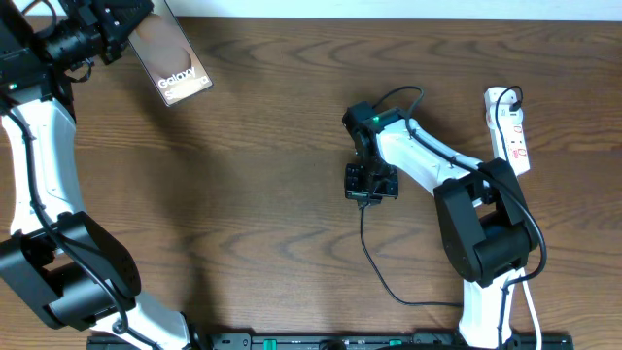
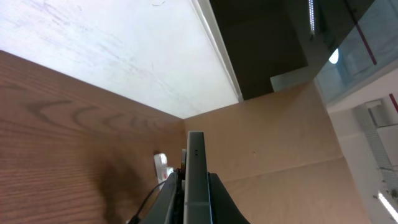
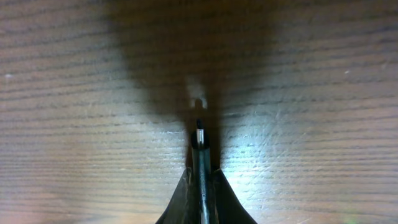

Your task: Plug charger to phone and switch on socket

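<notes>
Place: a robotics lab, set up as a test bench.
Bench: wood-grain table with a black rail along the edge where the robots stand.
Machines: left arm and right arm, white and black, based at that edge.
Surroundings: plain beige panels, glass partition, strip light.

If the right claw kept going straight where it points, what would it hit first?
Probably the bare wooden table: the right gripper points down at it, and the charger tip it pinches would touch first. The gap is hard to judge.
</notes>
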Motion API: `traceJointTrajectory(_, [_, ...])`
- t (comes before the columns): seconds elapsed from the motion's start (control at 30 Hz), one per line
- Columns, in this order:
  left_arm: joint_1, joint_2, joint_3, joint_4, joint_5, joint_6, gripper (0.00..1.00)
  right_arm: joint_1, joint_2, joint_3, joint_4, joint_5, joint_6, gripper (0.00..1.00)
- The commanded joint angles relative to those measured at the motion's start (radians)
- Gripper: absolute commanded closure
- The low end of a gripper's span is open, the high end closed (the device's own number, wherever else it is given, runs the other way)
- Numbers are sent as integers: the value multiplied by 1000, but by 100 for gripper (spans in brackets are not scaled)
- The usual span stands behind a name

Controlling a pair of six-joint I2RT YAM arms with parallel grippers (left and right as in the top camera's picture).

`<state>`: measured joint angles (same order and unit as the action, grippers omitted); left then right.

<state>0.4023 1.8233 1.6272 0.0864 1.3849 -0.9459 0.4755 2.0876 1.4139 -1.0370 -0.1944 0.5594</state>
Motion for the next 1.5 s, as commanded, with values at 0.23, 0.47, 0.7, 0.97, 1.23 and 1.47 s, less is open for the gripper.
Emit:
traceJointTrajectory(0.23, [0,-11,6,9,25,-9,93,9,39,-43,12,-7,21,99])
traceJointTrajectory(0.47, [0,-11,6,9,29,-5,92,10,39,-40,108,-121,-30,99])
traceJointTrajectory(0.7, [0,-11,6,9,39,6,93,10,37,-39,321,-657,-365,99])
traceJointTrajectory(0.97, [0,-11,6,9,43,10,93,11,37,-39,569,-1243,-542,99])
traceJointTrajectory(1.23, [-1,-11,6,9,44,10,92,24,37,-39,772,-1368,-463,99])
traceJointTrajectory(1.47, [-26,-11,6,9,47,42,92,71,37,-39,1025,-1367,-256,99])
